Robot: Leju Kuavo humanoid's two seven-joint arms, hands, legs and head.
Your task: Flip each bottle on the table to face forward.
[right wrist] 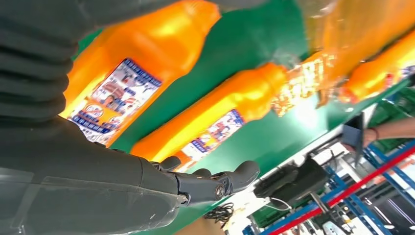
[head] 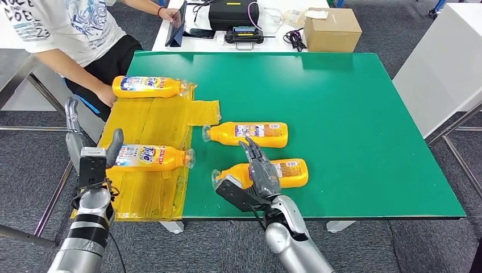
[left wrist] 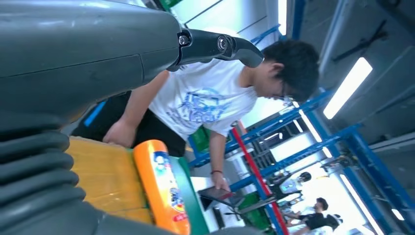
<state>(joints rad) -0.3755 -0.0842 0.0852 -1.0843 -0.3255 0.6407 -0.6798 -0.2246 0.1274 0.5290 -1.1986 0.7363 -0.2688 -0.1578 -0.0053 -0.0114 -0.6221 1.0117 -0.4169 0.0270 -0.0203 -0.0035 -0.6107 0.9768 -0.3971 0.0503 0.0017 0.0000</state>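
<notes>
With our right robot hand (head: pixel 257 170) spread wide over the near bottle (head: pixel 284 172) on the surface (head: pixel 352 114), a shallow grip may roll it away; left robot hand (head: pixel 94 153) hangs open.

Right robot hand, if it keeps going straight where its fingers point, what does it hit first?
Whether it hits the near bottle under the right robot hand, the next bottle, or passes above both can't be told. Height is unclear.

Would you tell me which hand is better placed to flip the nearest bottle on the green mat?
The right hand: it hovers open directly over that bottle. The left hand is off the table's edge beside the yellow sheet.
</notes>
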